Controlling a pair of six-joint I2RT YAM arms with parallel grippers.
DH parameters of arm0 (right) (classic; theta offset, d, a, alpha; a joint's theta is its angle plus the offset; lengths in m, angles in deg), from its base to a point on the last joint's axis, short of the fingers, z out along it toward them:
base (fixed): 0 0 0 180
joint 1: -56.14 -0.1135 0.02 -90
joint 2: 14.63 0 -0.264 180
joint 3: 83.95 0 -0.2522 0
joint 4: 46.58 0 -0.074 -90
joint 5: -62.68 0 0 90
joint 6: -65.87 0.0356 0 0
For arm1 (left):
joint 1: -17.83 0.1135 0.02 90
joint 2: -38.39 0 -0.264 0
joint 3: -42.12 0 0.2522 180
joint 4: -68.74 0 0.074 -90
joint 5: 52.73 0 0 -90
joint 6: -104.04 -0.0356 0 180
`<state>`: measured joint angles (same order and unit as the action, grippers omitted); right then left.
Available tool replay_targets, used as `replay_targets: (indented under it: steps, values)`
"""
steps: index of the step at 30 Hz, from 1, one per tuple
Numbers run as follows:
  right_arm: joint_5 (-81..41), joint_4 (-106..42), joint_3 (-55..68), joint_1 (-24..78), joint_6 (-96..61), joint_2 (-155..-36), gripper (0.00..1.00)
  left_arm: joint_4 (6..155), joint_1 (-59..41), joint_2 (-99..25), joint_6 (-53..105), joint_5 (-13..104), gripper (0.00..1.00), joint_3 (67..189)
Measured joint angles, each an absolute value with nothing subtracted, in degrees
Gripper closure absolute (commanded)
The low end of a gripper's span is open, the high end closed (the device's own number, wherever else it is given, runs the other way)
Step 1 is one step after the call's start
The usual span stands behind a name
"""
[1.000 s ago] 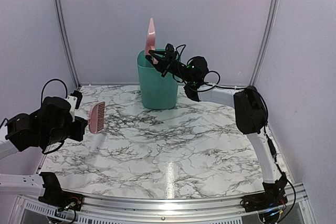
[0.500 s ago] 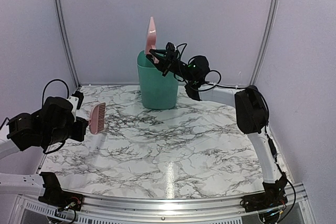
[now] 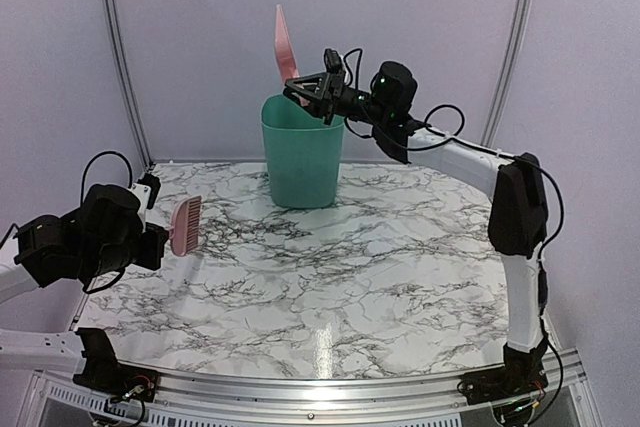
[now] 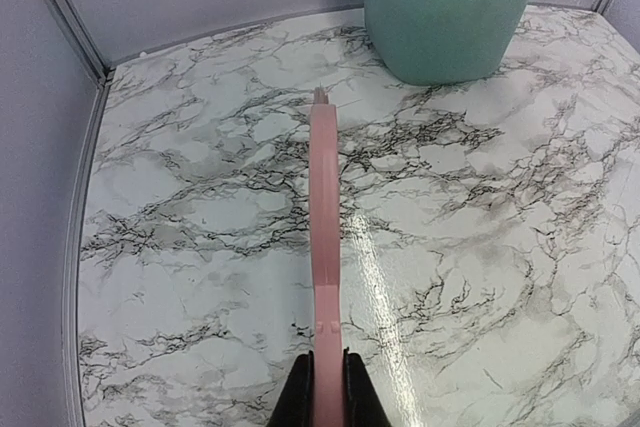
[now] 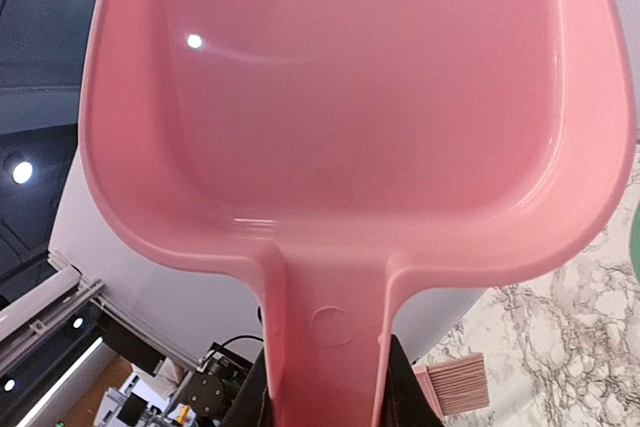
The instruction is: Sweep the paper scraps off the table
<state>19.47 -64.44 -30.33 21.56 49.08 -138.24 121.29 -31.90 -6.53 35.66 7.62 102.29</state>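
White marble with grey-black veins and a glossy streak of glare: that's the table [image 3: 350,287], running wide from the left wall to the right, metal edge at the front. Over on the left, the left gripper [image 3: 160,237] has its jaws pinched narrow on the handle of a pink brush [image 3: 184,224], which sits low over the table's left side; the left wrist view shows the brush edge-on, pointing toward the teal bin [image 3: 302,152]. The bristles don't touch the marble. The bin stands upright at the back centre, well apart from the brush. Just above its rim, the right gripper [image 3: 298,87] has its jaws clamped on the handle of a pink dustpan [image 3: 284,47], scoop tipped up toward the back wall. The bin's inside is hidden.
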Motion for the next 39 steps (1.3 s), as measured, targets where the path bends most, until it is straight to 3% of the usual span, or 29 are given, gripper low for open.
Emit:
replay_targets:
  steps: [12,21,30,39]
  values:
    - [10.46,-29.73,-23.84,19.83,18.2,-121.76,1.0,121.29,-31.9,-6.6,35.66,7.62,0.95,102.29]
    - [-5.82,-10.19,-10.94,19.68,2.26,-106.53,1.0,121.02,-31.9,-7.23,36.58,7.57,0.96,102.31]
    - [-28.33,4.48,1.4,21.14,-2.35,-95.77,1.0,116.72,-30.39,-17.33,45.94,6.7,0.96,102.77]
    - [-33.95,8.83,14.93,22.28,-1.37,-96.45,1.0,104.5,-22.72,-24.63,58.37,16.42,0.95,99.91]
